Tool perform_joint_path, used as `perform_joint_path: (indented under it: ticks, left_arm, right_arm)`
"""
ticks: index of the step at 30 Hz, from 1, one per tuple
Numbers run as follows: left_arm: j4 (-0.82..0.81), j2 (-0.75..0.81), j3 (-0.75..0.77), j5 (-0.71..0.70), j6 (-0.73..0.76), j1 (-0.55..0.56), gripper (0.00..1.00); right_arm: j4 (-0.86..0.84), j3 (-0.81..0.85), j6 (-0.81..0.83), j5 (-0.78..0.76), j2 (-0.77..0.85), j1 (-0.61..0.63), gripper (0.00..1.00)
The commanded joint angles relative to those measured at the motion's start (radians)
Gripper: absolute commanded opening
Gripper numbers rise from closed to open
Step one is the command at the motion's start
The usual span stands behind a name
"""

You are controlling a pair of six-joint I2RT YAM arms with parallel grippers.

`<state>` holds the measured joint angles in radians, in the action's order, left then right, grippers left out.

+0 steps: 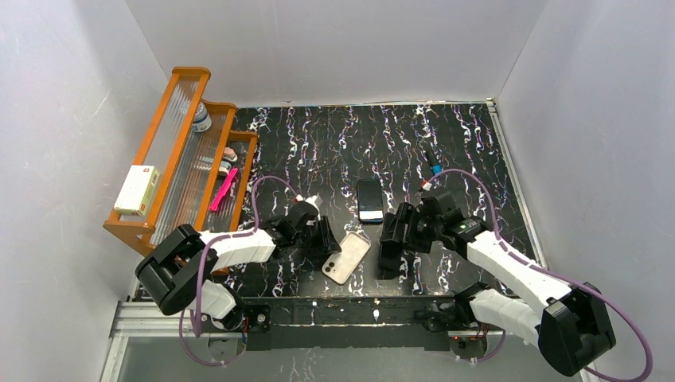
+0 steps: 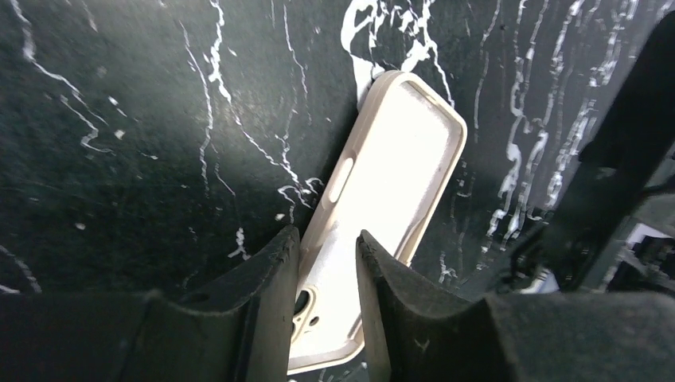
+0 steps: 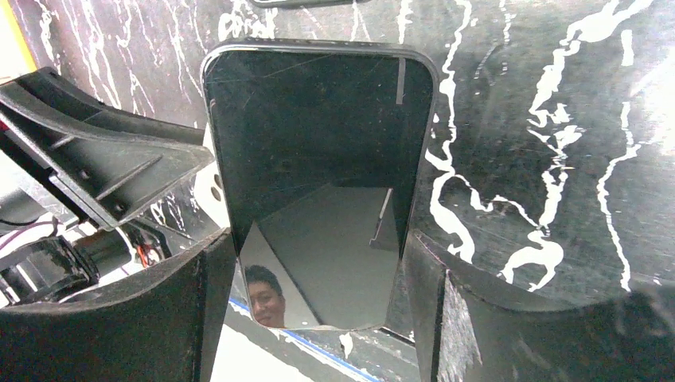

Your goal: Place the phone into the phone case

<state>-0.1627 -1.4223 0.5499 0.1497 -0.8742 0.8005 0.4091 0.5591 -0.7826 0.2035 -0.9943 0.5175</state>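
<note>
The pale beige phone case (image 1: 346,256) lies flat on the black marbled table, open side up, its camera cutout at the near end. My left gripper (image 1: 325,253) sits at its left near corner. In the left wrist view the fingers (image 2: 275,302) stand a narrow gap apart over the case (image 2: 390,159) at its cutout end, gripping nothing that I can see. My right gripper (image 1: 390,256) is shut on the black phone (image 3: 318,143), holding its near end by the sides just right of the case. The screen faces the camera.
A second flat black slab (image 1: 369,200) lies behind the case. A wooden rack (image 1: 163,171) stands at the left with a white box (image 1: 137,191) on it, a pink item and a bottle. A small blue-tipped thing (image 1: 434,165) lies at the back right. The left arm's gripper (image 3: 95,167) is close to the phone.
</note>
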Motion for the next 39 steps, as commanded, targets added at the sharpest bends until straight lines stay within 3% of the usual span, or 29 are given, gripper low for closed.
perform_joint_path:
  ticks: [1, 8, 16, 24, 29, 35, 39]
  left_arm:
    - [-0.137, 0.010, -0.057, 0.094, -0.147, 0.002, 0.31]
    - [-0.147, 0.060, -0.096, 0.100, -0.208, 0.002, 0.32]
    - [-0.012, 0.073, -0.082, 0.023, -0.049, 0.004, 0.32]
    - [0.015, 0.032, -0.008, -0.029, 0.099, 0.050, 0.34]
    - [0.131, -0.042, 0.081, -0.207, 0.168, 0.130, 0.34]
    - [0.233, -0.094, 0.157, -0.327, 0.166, 0.179, 0.02]
    - [0.342, -0.050, 0.175, -0.446, 0.096, 0.180, 0.00]
  right_arm:
    - [-0.100, 0.046, -0.053, 0.000, -0.018, 0.042, 0.49]
    - [-0.141, 0.066, -0.136, -0.021, -0.056, 0.106, 0.48]
    - [-0.183, 0.035, -0.192, -0.075, -0.045, 0.152, 0.47]
    - [-0.174, 0.058, -0.180, -0.081, -0.056, 0.154, 0.47]
    - [-0.170, 0.047, -0.166, -0.083, -0.052, 0.153, 0.47]
    - [-0.150, 0.050, -0.159, -0.111, -0.017, 0.153, 0.47]
    - [-0.142, 0.057, -0.153, -0.115, 0.003, 0.153, 0.47]
